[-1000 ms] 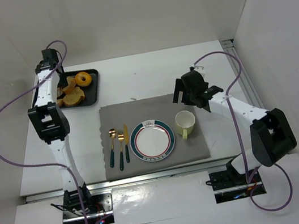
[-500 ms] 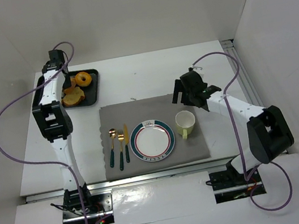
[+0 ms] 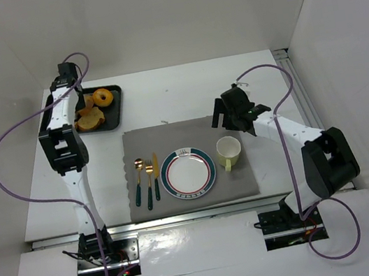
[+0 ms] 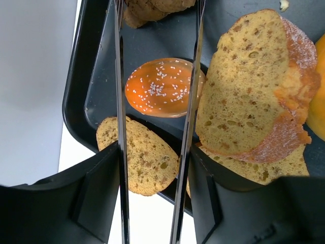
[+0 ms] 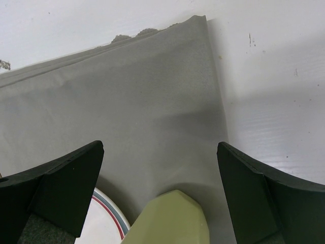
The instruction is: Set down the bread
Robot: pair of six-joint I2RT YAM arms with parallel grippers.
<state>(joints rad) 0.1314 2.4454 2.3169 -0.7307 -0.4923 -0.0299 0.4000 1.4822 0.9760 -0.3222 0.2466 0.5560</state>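
Left arm (image 3: 63,140) has swung over the tray (image 3: 117,107), fingers (image 4: 121,127) open astride the sesame bun (image 4: 160,89).

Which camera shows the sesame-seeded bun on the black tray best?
The left wrist view: the sesame bun fills the centre, seeds and glaze clear, framed by the left gripper on the black tray. In the top external view the left arm covers that part of the tray. The right wrist view shows none of it.

No legible text, labels or numbers, small mark on plate (image 3: 188,173) rim unreadable
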